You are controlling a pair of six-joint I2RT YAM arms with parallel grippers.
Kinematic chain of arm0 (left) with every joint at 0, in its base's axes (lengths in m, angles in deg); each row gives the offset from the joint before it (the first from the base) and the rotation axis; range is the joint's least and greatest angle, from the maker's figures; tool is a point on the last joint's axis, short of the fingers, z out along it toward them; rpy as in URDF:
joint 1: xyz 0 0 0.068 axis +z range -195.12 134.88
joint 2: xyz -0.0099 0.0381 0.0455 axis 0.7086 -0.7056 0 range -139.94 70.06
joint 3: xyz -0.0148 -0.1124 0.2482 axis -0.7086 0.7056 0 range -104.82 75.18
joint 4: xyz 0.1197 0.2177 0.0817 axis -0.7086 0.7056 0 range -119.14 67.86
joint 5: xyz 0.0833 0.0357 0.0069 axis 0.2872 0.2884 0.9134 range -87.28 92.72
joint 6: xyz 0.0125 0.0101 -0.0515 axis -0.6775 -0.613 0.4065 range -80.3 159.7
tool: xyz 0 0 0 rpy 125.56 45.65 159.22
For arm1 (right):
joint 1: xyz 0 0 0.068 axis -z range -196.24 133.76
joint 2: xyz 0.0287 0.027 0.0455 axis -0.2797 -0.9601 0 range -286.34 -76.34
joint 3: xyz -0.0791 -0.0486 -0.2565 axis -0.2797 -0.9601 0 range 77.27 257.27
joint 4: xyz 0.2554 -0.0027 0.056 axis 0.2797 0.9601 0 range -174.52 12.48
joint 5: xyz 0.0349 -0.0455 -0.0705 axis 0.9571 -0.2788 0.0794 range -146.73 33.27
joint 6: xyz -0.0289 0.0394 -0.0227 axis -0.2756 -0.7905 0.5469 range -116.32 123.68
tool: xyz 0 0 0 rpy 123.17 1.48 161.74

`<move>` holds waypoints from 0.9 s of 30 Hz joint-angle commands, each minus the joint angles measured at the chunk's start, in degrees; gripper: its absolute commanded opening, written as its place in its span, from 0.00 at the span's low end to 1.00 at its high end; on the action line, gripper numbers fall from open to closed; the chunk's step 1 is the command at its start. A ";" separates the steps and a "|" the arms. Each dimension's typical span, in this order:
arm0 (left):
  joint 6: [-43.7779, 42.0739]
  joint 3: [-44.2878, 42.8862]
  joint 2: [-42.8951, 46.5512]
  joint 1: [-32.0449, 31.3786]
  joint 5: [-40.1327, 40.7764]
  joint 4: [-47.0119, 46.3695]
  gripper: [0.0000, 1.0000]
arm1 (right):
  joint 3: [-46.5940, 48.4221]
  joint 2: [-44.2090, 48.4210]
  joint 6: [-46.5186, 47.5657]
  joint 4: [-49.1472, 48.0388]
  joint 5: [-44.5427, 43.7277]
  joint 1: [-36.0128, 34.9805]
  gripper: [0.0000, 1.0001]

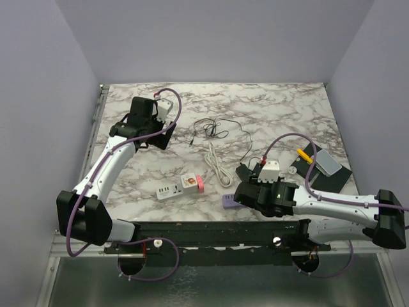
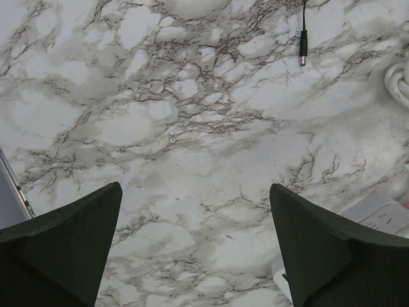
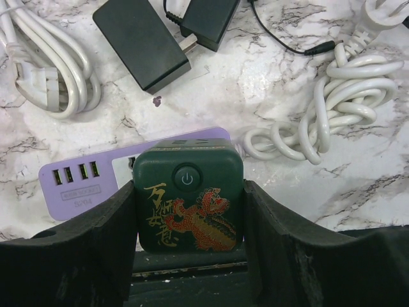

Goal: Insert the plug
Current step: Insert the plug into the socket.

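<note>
Plug [image 3: 187,211] (the green cube with a power button and a gold-and-red dragon on its face) sits clamped between the fingers of your right gripper [image 3: 188,187]. It is right over the purple power strip [image 3: 77,179], at the near side of the table [image 1: 281,109]. You cannot see its prongs or underside, but it is not seated in the strip, only held above it. The cube also covers part of the strip, leaving just the four USB ports at one end on show. In the top view the right wrist hides the cube altogether, and only a purple corner pokes out.

Your left gripper [image 2: 195,185] hangs wide open, holding nothing, over marble toward the far left. A barrel connector [image 2: 303,54] on a thin black wire [image 1: 214,128] lies beyond its fingers.

Just past the purple strip you have a black adapter [image 3: 140,41] and a smaller black adapter [image 3: 208,19]. A coiled white cable [image 3: 319,102] lies to one side and a looped white cable [image 3: 45,64] to the other, both close but apart from the cube. A white power strip [image 1: 176,188] lies to the left of the right gripper.

The table's left edge shows beside the left gripper's finger in its wrist view. Open marble runs from those fingers up to the barrel connector.
</note>
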 commanded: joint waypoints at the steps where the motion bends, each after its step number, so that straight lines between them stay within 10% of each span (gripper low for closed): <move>1: 0.57 -1.79 1.44 0.35 0.74 -0.55 0.99 | -0.77 -1.91 -7.36 2.34 -0.68 -2.55 0.01; 27: -6.37 1.32 12.06 -11.46 -15.25 0.18 0.96 | 0.46 0.54 -11.59 11.29 -3.51 -3.99 0.01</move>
